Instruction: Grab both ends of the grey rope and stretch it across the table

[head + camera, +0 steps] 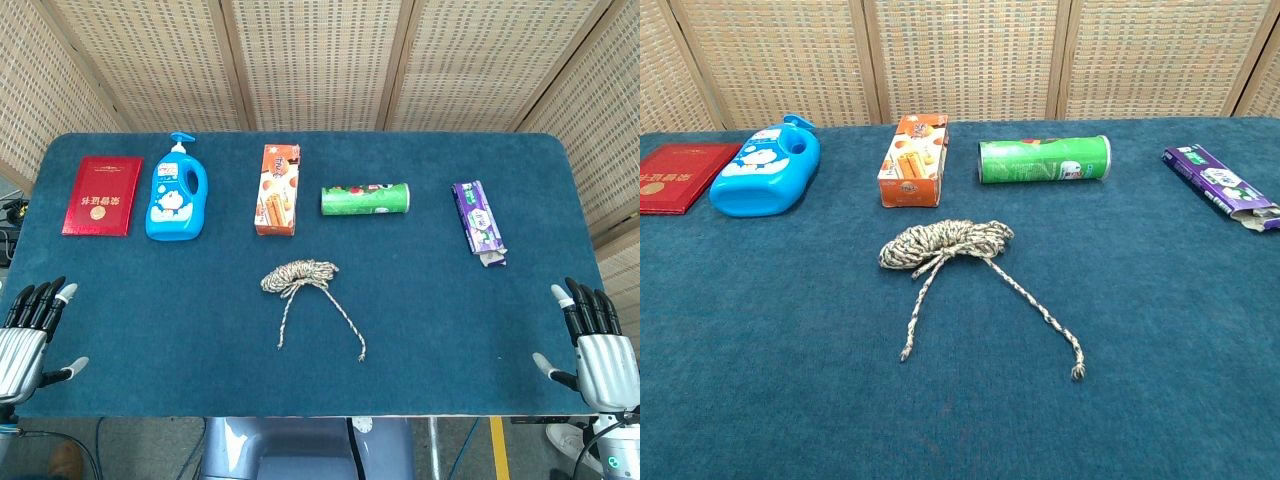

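Blue-clothed table [200, 340]: our left hand [28, 335] sits at the near-left corner, fingers spread, holding nothing. Grey rope [300, 280] lies coiled mid-table, both loose ends trailing toward the near edge. Our right hand [598, 345] sits at the near-right corner, fingers apart, holding nothing.

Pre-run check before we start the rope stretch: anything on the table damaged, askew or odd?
One thing: the purple box at the far right has its near end torn open, flaps ragged. The blue bottle lies on its side. The grey rope is bundled, both ends trailing free. Both hands sit at the table's near corners, holding nothing.
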{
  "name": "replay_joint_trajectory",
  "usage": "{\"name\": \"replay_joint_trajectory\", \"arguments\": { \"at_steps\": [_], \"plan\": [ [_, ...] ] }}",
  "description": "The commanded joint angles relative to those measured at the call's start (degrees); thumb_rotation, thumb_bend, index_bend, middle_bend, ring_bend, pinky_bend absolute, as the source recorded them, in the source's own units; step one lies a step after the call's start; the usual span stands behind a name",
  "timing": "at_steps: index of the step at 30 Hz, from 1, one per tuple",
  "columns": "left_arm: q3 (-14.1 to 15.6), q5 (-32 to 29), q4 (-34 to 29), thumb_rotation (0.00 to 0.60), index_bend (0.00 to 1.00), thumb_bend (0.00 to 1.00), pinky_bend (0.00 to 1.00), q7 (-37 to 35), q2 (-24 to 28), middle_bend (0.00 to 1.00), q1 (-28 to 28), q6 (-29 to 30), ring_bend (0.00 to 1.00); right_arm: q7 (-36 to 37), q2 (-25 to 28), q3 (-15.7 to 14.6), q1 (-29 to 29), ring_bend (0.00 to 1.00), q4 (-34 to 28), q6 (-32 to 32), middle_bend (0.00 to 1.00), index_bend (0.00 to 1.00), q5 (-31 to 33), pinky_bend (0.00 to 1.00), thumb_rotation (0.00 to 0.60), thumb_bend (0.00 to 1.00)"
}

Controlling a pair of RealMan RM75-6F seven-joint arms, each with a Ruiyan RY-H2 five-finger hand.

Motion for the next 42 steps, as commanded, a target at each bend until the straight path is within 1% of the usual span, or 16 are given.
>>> {"name": "replay_joint_trajectory", "arguments": {
  "at_steps": [1, 10, 14, 18, 21, 23, 26, 29, 31, 32, 34, 39, 42],
  "plan": [
    [0.02, -0.05, 0.02, 0.600, 0.00, 0.00, 0.00, 0.16, -0.07, 0.00, 0.02, -0.09, 0.00, 0.01, -0.01, -0.03, -0.06, 0.00, 0.03, 0.07, 0.00, 0.05, -0.04, 0.00, 0.600, 0.00],
    [-0.19, -0.05, -0.30, 0.600, 0.00, 0.00, 0.00, 0.70, -0.32, 0.00, -0.11, -0.15, 0.00, 0.04, -0.03, -0.32, -0.11, 0.00, -0.16, -0.26, 0.00, 0.05, -0.21, 0.00, 0.600, 0.00],
    [-0.40, -0.33, -0.43, 0.600, 0.00, 0.00, 0.00, 1.10, -0.62, 0.00, -0.40, -0.64, 0.00, -1.01, -0.36, -0.82, 0.83, 0.00, -0.98, -2.09, 0.00, 0.05, -0.92, 0.00, 0.600, 0.00],
    [-0.24, -0.40, -0.46, 0.600, 0.00, 0.00, 0.00, 2.30, -1.11, 0.00, -0.58, -1.27, 0.00, -7.76, 0.28, -1.53, 5.79, 0.00, -2.56, -8.75, 0.00, 0.05, -5.18, 0.00, 0.600, 0.00],
    [-0.31, -0.39, -0.62, 0.600, 0.00, 0.00, 0.00, 2.51, -1.21, 0.00, -0.52, -1.06, 0.00, -7.71, 1.15, -2.23, 10.05, 0.00, -3.53, -15.16, 0.00, 0.06, -7.39, 0.00, 0.600, 0.00],
    [-0.41, -0.44, -0.79, 0.600, 0.00, 0.00, 0.00, 2.61, -1.22, 0.00, -0.45, -0.84, 0.00, -7.06, 1.45, -2.74, 13.78, 0.00, -3.80, -20.14, 0.00, 0.09, -9.63, 0.00, 0.600, 0.00],
    [-0.53, -0.71, -0.91, 0.600, 0.00, 0.00, 0.00, 2.79, -1.30, 0.00, -0.46, -0.90, 0.00, -6.43, 1.29, -2.77, 17.06, 0.00, -3.81, -23.81, 0.00, 0.15, -11.26, 0.00, 0.600, 0.00],
    [-0.71, -1.23, -0.96, 0.600, 0.00, 0.00, 0.00, 3.17, -1.50, 0.00, -0.64, -1.37, 0.00, -6.02, 0.47, -2.58, 20.16, 0.00, -3.63, -26.52, 0.00, 0.22, -13.05, 0.00, 0.600, 0.00],
    [-0.88, -1.71, -0.95, 0.600, 0.00, 0.00, 0.00, 3.50, -1.65, 0.00, -0.84, -1.85, 0.00, -5.73, -0.31, -2.45, 21.98, 0.00, -3.33, -27.90, 0.00, 0.27, -14.09, 0.00, 0.600, 0.00],
    [-1.02, -2.34, -0.88, 0.600, 0.00, 0.00, 0.00, 3.85, -1.85, 0.00, -1.06, -2.50, 0.00, -5.47, -1.62, -2.35, 24.18, 0.00, -2.97, -29.91, 0.00, 0.28, -15.32, 0.00, 0.600, 0.01],
    [-1.38, -3.18, -0.90, 0.600, 0.00, 0.00, 0.00, 4.37, -2.14, 0.00, -1.40, -3.20, 0.00, -5.31, -3.64, -1.86, 27.09, 0.00, -1.42, -33.27, 0.00, 0.31, -15.38, 0.00, 0.600, 0.04],
    [-1.59, -3.94, -0.90, 0.600, 0.00, 0.00, 0.00, 5.32, -2.53, 0.00, -1.74, -3.94, 0.00, -7.49, -7.37, -1.42, 30.71, 0.00, 1.53, -36.84, 0.00, 0.38, -15.27, 0.00, 0.600, 0.11],
    [-1.68, -4.43, -0.90, 0.600, 0.00, 0.00, 0.00, 5.76, -2.74, 0.00, -1.94, -4.41, 0.00, -9.17, -9.71, -1.42, 32.31, 0.00, 3.24, -38.35, 0.00, 0.39, -14.92, 0.00, 0.600, 0.15]
  ]
}}
